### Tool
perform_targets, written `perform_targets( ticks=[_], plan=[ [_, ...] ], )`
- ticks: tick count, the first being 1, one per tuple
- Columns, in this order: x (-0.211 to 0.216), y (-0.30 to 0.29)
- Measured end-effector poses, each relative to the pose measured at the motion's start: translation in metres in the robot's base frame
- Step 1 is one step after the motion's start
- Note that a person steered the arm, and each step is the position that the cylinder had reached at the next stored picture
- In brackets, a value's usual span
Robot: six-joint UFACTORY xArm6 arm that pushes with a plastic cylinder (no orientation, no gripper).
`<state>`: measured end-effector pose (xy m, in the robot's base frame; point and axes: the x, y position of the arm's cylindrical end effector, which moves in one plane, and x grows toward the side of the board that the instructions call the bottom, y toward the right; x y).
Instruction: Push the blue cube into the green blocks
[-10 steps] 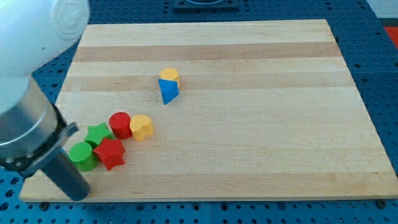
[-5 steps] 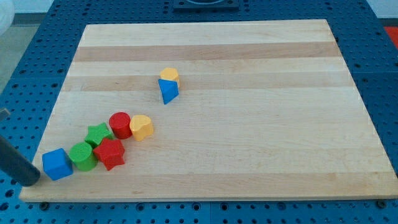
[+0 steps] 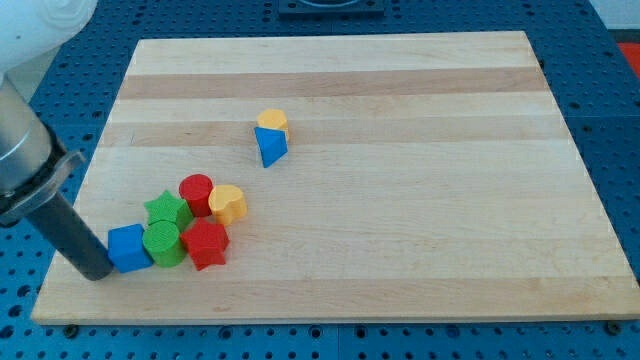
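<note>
End effector is bare rod, no jaws, holds nothing; my tip (image 3: 97, 272) touches blue cube (image 3: 129, 247) on its view-left side.
Surface (image 3: 400, 230): wooden board.
Blue cube at lower left, against green cylinder (image 3: 161, 242); green star (image 3: 167, 209) just above.
Cube likely light, rigid, slides easily; push flat left face, centred.

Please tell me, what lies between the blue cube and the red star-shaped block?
In the camera view, the green cylinder lies between the blue cube and the red star block, touching both. My tip sits at the cube's other side, the view's left.
</note>
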<state>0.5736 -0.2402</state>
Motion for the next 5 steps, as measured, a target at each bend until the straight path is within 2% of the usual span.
perform_targets(
  ticks=[3,5],
  plan=[
    [-0.015,0.048],
    [-0.035,0.054]
  ],
)
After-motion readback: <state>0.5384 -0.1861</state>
